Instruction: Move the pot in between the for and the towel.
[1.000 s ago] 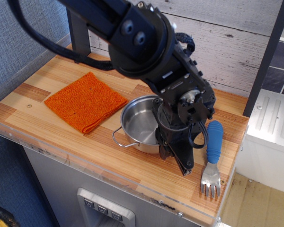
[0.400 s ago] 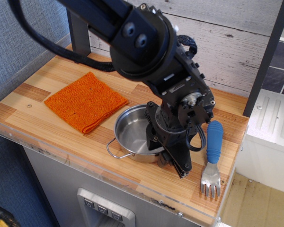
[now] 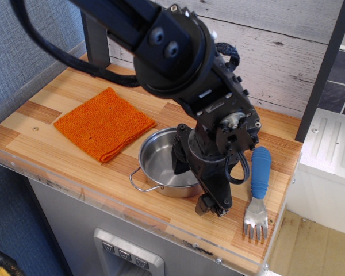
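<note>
The shiny steel pot [image 3: 158, 165] stands on the wooden counter between the orange knitted towel [image 3: 103, 122] on its left and the fork [image 3: 259, 175] on its right. The fork has a blue handle and its tines point to the front edge. My gripper [image 3: 195, 181] is over the pot's right rim with its jaws apart: one finger is inside the pot and the other is outside, near the counter. It holds nothing. One wire handle shows at the pot's front left; the arm hides the other.
The wooden counter [image 3: 46, 146] has a clear plastic lip along its front edge. A plank wall stands behind it, and a dark post rises at the back left. The arm's bulk covers the middle back of the counter.
The pot slid a little to the front left with the gripper shut on its rim. Since then the jaws have opened and let go of the rim; the pot stays put.
</note>
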`<state>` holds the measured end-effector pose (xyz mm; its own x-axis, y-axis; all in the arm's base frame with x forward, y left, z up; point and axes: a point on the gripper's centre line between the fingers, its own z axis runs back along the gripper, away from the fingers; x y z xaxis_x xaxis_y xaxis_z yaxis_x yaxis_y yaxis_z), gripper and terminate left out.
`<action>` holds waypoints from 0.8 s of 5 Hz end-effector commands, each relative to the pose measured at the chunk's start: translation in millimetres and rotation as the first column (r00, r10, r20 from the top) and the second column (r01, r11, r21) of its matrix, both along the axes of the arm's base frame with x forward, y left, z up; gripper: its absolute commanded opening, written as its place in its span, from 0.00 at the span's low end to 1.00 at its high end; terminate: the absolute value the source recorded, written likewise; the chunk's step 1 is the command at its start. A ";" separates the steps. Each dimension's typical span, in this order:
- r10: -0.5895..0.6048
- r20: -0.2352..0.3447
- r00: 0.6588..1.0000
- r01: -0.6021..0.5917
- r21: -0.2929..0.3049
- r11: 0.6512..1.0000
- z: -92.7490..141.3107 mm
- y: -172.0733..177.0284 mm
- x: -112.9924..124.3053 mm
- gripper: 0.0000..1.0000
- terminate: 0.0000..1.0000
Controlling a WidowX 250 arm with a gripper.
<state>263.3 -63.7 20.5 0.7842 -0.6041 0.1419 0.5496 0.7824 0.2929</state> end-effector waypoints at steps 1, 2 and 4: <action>-0.006 0.153 0.988 0.016 -0.070 0.997 49.6 -10.0 2.5 1.00 0.00; -0.020 0.242 0.970 0.040 -0.079 0.996 79.5 -10.8 4.8 1.00 0.00; -0.020 0.242 0.970 0.040 -0.079 0.996 79.5 -10.8 4.8 1.00 0.00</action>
<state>275.7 -68.5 90.6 0.7158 -0.6093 0.3411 0.5065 0.7893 0.3472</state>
